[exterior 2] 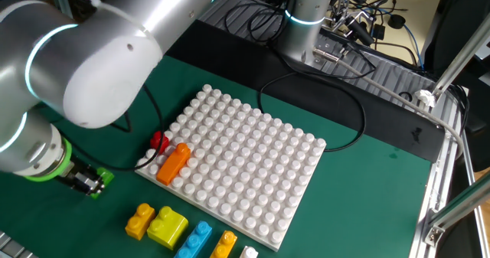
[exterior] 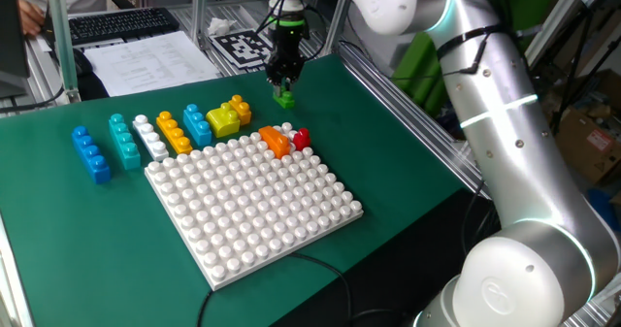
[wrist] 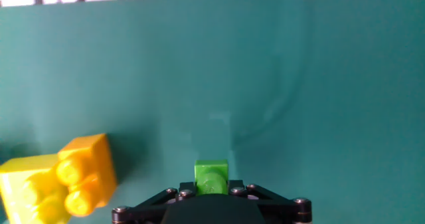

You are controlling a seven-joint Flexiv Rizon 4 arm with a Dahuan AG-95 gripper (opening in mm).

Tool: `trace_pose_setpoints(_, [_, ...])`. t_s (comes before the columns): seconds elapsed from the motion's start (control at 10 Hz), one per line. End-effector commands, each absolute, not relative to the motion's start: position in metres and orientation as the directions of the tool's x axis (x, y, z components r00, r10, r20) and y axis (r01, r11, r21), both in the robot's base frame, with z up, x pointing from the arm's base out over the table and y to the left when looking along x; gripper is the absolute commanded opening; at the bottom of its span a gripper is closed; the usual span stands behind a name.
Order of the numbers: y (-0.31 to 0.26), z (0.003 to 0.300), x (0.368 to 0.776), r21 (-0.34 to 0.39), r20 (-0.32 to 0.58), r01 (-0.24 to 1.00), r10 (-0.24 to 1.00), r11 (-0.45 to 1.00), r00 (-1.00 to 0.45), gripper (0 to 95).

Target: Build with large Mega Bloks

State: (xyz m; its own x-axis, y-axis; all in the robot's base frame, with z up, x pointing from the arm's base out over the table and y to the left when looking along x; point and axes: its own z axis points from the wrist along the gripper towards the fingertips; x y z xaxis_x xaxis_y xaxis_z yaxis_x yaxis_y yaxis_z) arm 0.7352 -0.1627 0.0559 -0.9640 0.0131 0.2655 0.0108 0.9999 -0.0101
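Observation:
My gripper (exterior: 285, 82) is shut on a small green brick (exterior: 285, 98) and holds it just above the green mat, behind the row of loose bricks. The brick shows between the jaws in the hand view (wrist: 211, 177) and at the left edge of the other fixed view (exterior 2: 102, 183). An orange brick (exterior: 275, 141) and a red brick (exterior: 301, 137) sit on the far corner of the white baseplate (exterior: 252, 206). Blue (exterior: 90, 153), teal (exterior: 123, 140), white (exterior: 149, 137), orange (exterior: 174, 132), blue (exterior: 197, 125) and yellow (exterior: 223, 120) bricks lie in a row.
An orange-yellow brick (wrist: 83, 174) beside a yellow one lies down-left of the gripper in the hand view. A black cable (exterior 2: 306, 97) runs along the near side of the baseplate. A marker card (exterior: 245, 46) and papers (exterior: 146, 60) lie behind the mat.

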Motion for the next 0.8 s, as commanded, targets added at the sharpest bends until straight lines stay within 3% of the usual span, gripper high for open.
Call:
trace_pose_setpoints(0.1, [-0.1626, 0.0553, 0.7288, -0.01, 0.249, 0.027, 0.029, 1.0, -0.968, 0.0])
trace_pose_setpoints(0.6, [-0.1626, 0.0553, 0.7288, -0.009, 0.242, 0.02, 0.021, 1.0, -0.97, 0.0])
trace_pose_setpoints(0.8, [-0.1626, 0.0553, 0.7288, 0.067, 0.254, 0.02, 0.003, 0.998, -0.967, 0.0])
